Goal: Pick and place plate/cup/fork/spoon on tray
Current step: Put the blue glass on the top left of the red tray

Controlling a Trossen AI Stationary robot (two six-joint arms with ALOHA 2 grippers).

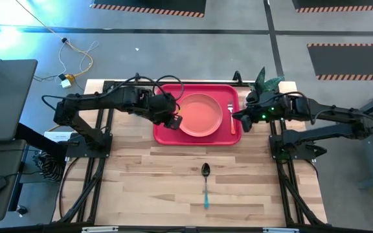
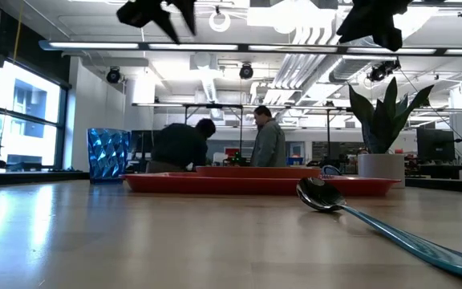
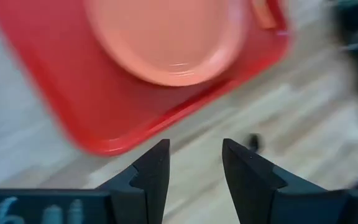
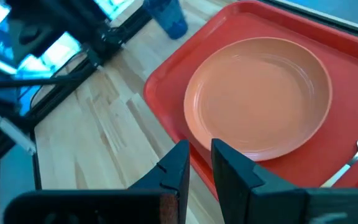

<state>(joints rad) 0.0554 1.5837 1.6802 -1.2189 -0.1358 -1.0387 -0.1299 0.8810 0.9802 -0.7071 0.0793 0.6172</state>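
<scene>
The red tray (image 1: 164, 133) lies at the table's far middle. The pink plate (image 1: 199, 115) rests flat in it, with the orange-handled fork (image 1: 231, 118) lying on the tray floor to its right. The teal-handled spoon (image 1: 205, 184) lies on the bare table nearer the front. The blue cup (image 2: 108, 154) stands upright on the table by the tray's far left corner; it also shows in the right wrist view (image 4: 168, 17). My left gripper (image 3: 194, 152) hovers open and empty over the tray's near left corner. My right gripper (image 4: 199, 155) hovers narrowly open and empty above the tray's right side.
A white pot with a green plant (image 2: 379, 164) stands at the table's far right corner, behind my right arm. Two people (image 2: 267, 144) show in the room beyond the table. Bare wood (image 1: 147, 188) lies on both sides of the spoon.
</scene>
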